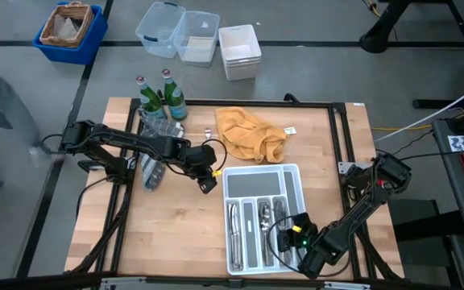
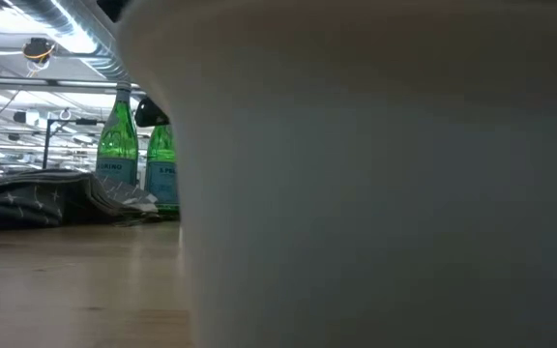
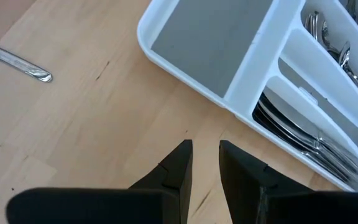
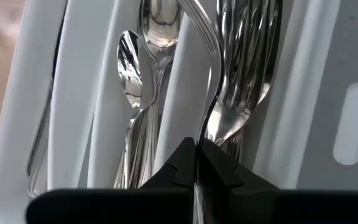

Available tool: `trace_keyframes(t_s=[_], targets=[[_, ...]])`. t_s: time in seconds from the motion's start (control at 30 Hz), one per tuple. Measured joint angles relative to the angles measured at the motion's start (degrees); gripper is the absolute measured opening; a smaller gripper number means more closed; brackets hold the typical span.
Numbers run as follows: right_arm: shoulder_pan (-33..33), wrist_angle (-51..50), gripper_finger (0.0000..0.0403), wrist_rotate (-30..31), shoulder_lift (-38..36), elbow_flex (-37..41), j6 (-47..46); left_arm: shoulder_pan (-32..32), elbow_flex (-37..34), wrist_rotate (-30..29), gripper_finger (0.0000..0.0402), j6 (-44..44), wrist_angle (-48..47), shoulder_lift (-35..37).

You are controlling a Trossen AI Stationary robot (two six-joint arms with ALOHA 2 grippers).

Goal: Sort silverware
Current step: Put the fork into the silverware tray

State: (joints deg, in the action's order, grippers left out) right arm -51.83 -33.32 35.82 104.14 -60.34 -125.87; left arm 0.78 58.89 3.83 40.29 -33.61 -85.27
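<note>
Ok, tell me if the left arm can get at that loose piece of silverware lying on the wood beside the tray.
Probably yes. The left claw hangs over bare wood beside the tray, with nothing lying between it and the loose utensil. Its fingers are slightly parted with nothing between them.

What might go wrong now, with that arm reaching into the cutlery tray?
The right tool is pinched shut on a shiny metal fork handle that arches across a divider of the white plastic tray. Released there, the fork might straddle two slots or land among the silver spoons. Pulling back could also nudge the tray.
</note>
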Motion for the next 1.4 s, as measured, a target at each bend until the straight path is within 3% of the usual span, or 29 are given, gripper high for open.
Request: trace_keyframes(t_s=[0.3, 0.7, 1.2, 1.4], targets=[[0.0, 0.0, 0.0024, -1.0, 0.6, -0.1, 0.4, 0.0, 0.0, 0.0, 0.0068, 0.0, 0.0, 0.0], [0.1, -0.2, 0.0074, -2.5, 0.7, -0.1, 0.3, 0.0, 0.0, 0.0, 0.0068, 1.7, 0.0, 0.0], [0.1, -8.4, 0.0072, -9.9, -4.2, 0.0, 4.6, -0.1, 0.0, 0.0, 0.0068, 4.3, 0.1, 0.0], [0.1, -9.5, 0.0072, -7.1, -4.7, 0.0, 4.9, -0.6, 0.0, 0.1, 0.0068, 8.5, 0.0, 0.0]])
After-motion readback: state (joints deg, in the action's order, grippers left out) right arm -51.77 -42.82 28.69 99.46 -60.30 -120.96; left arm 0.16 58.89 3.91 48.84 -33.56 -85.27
